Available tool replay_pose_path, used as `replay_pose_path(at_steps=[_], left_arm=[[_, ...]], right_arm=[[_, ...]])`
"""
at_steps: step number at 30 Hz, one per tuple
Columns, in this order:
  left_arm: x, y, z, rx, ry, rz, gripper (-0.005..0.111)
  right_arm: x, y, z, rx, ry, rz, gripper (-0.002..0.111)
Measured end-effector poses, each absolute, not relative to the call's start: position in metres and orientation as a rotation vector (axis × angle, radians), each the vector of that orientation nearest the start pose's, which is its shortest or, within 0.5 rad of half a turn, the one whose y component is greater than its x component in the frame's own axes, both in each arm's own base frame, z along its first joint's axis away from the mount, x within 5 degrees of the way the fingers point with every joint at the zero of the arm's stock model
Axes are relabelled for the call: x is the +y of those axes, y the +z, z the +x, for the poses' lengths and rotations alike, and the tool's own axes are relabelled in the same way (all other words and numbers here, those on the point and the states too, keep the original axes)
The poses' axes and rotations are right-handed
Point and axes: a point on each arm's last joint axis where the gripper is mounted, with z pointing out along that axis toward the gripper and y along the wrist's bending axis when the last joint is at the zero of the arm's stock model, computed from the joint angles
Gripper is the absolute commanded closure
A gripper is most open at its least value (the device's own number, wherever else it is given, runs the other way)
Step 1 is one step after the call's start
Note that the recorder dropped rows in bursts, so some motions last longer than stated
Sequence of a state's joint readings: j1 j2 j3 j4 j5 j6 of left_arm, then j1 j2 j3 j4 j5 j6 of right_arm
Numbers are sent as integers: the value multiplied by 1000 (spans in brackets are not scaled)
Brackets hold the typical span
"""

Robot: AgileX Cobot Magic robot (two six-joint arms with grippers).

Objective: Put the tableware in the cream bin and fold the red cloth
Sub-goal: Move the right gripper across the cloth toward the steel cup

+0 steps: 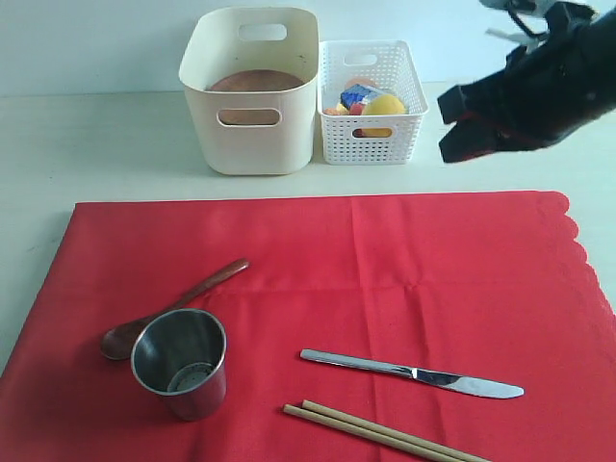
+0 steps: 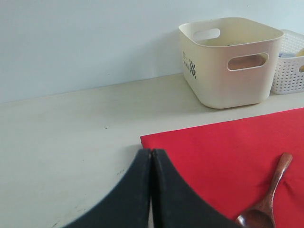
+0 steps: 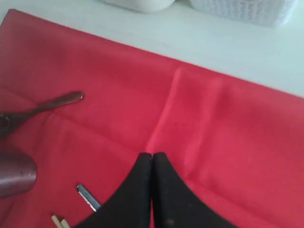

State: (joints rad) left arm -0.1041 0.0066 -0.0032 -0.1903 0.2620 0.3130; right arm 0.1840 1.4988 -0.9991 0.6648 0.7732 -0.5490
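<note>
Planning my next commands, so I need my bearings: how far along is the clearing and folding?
Done: a brown plate lies inside the cream bin. In hand: nothing; the right gripper and left gripper both have their fingers shut and empty. Left: the spoon, steel cup, knife and chopsticks lie on the red cloth, which is spread flat, unfolded.

The exterior camera looks down from high and fairly near, facing the wall [image 1: 96,38] across the table [image 1: 96,144]. The cloth [image 1: 385,279] runs from centre to 6 o'clock, the bin [image 1: 250,96] is at 11 and the basket [image 1: 371,101] at 1. The left wrist camera sits low beside the cloth, looking over the left gripper [image 2: 151,190] toward the bin. The right wrist camera hangs higher, tilted down past the right gripper [image 3: 152,190] onto the cloth. All three views share the spoon [image 1: 173,308].
</note>
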Motion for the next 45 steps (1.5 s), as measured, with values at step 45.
replay_pose_path(at_steps=[45], left_arm=[[-10, 191, 55, 1728, -24, 239, 105]], right_arm=[[139, 188, 217, 2620, 714, -749, 108]])
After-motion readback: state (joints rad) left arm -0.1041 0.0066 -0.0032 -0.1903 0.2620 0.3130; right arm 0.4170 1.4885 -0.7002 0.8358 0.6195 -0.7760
